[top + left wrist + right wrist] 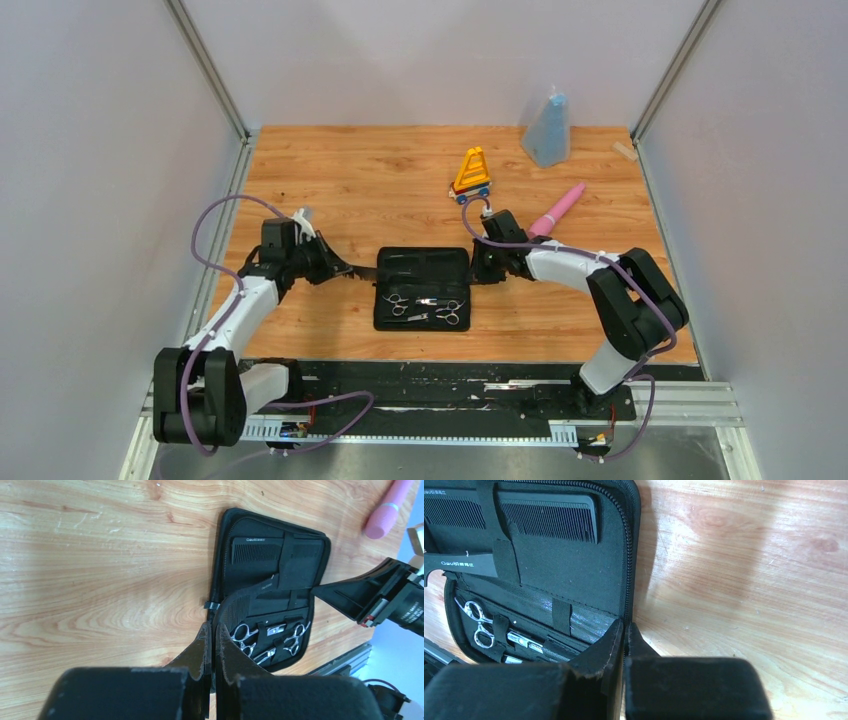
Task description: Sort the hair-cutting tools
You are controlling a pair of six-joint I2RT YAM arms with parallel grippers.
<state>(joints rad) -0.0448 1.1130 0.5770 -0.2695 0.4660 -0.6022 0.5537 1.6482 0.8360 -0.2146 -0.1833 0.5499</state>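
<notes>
- Two pairs of silver scissors lie in the near half of an open black zip case at the middle of the wooden table. One pair sits towards the left and the other pair towards the right, handles up, tucked under the case's straps.
- One black comb sits in the far half of the case, and the other is in the left gripper. A straight fine-toothed comb is slotted into a pocket, and a handled comb with white lettering has only its end under an elastic band beside it.
- The left gripper has its fingers pressed together on the handled comb, to the left of the case and above the table.
- The right gripper is pinched closed on the zipped rim at the right edge of the case, opposite the left one.
- A yellow-orange toy on wheels stands beyond the case, well apart from it.
- A pink tapered wand lies on the wood just behind the right arm's wrist.
- A pale blue translucent bag stands at the far right of the table.
</notes>
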